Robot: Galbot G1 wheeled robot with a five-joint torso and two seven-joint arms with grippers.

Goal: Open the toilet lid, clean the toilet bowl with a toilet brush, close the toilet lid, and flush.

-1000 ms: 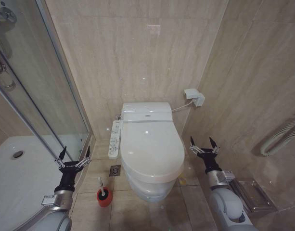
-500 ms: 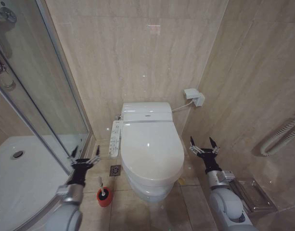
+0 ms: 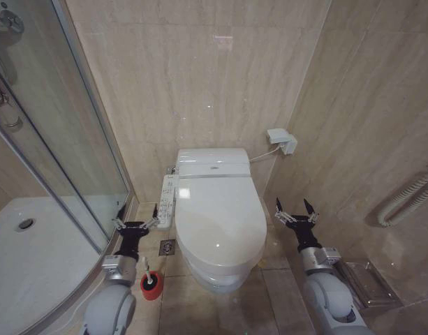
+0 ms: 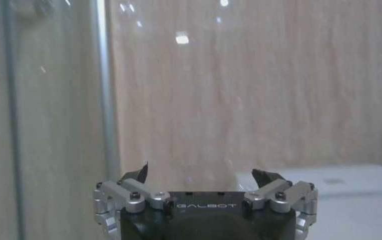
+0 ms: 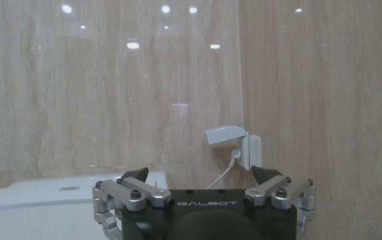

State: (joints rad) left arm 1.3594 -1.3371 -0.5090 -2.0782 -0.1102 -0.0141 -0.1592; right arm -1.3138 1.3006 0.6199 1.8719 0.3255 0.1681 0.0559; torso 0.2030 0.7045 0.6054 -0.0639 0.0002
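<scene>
The toilet lid (image 3: 220,216) lies closed, glossy white, over the toilet bowl (image 3: 215,273) in the middle of the head view. The toilet brush (image 3: 146,269) stands in its red cup holder (image 3: 151,287) on the floor left of the bowl. My left gripper (image 3: 135,221) is open, raised just above the brush and left of the lid, holding nothing. My right gripper (image 3: 296,212) is open and empty to the right of the lid. In the wrist views both grippers (image 4: 201,176) (image 5: 201,175) point at the back wall with fingers spread.
A curved glass shower door (image 3: 67,139) and white shower tray (image 3: 25,258) stand at the left. A control panel (image 3: 166,201) sits beside the seat, a floor drain (image 3: 167,247) below it. A wall socket (image 3: 281,140) and a grab hose (image 3: 409,199) are on the right.
My left arm has swung rightward from the shower door toward the toilet, its gripper still open. The right arm has not moved.
</scene>
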